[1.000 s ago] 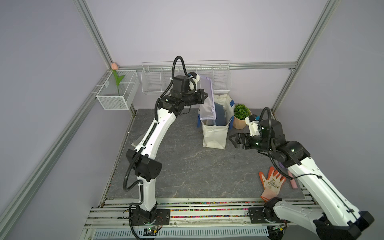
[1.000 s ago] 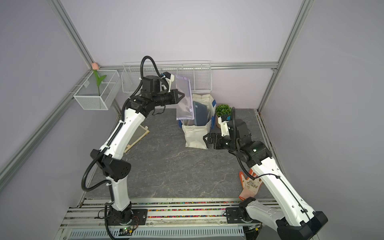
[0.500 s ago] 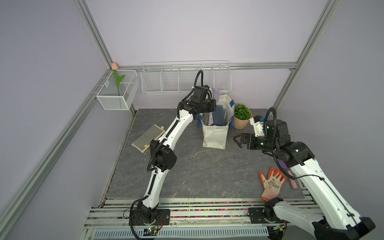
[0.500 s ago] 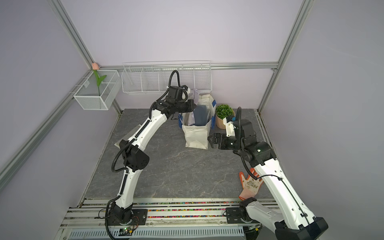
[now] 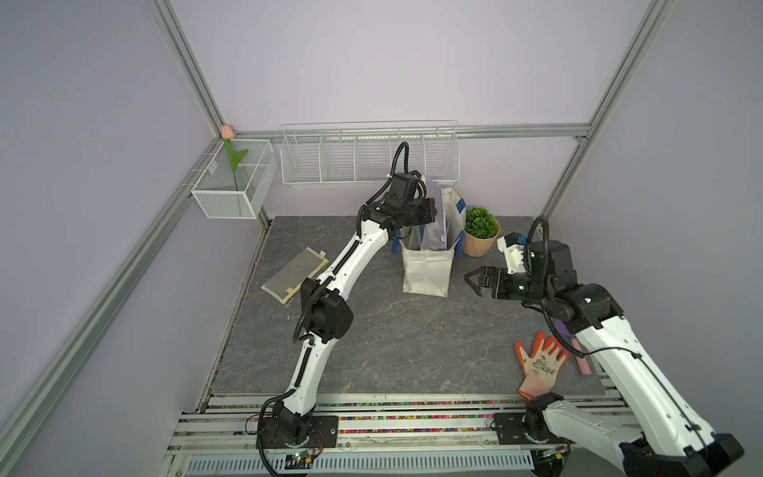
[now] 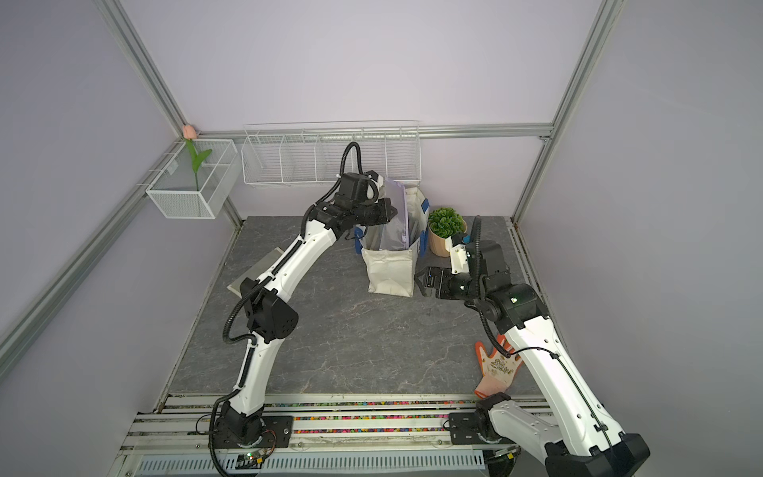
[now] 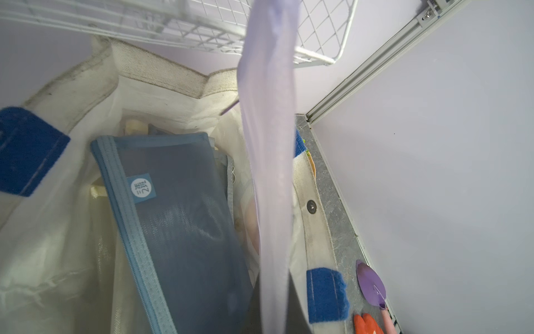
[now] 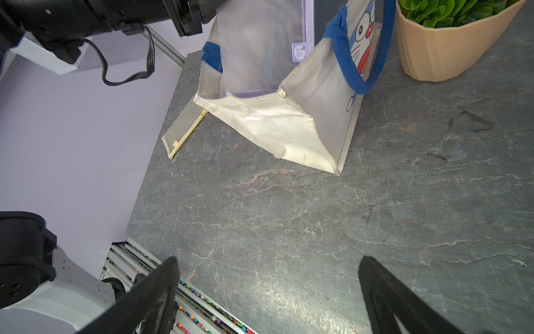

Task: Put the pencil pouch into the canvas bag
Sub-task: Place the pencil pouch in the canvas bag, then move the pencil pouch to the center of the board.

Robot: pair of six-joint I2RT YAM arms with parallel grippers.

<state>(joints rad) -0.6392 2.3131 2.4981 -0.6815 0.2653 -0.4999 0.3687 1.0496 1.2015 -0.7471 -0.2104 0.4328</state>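
Left wrist view: pencil pouch runs straight out ahead of the left gripper, seen edge-on as a thin lavender strip. Canvas bag is open right below it. A blue mesh pouch lies inside the bag, just beside the lavender one. The gripper's own jaws aren't clear in this view.

Top views: left gripper is clamped fully closed on the pencil pouch's side edge, over the bag's mouth. Pouch stands upright from the grip, with its lower edge down inside the mouth and its top poking above the rim. How deep it reaches, can't tell. Bag stands on the table, directly under this gripper.

Right gripper: jaws spread wide, nothing between them, hovering high over the table. Bag is straight ahead of it, near but apart in a top view. Right wrist view agrees: bare table between the jaws, bag's folded front wall ahead, pouch's lower edge just behind that wall.

Other stuff:
- Potted plant is ahead of the right gripper, just beside the bag on the side away from the left gripper.
- Flat beige pouch is on the table, well back from the left gripper, beside its arm.
- Orange glove and purple trowel lie well behind the right gripper, next to its arm.
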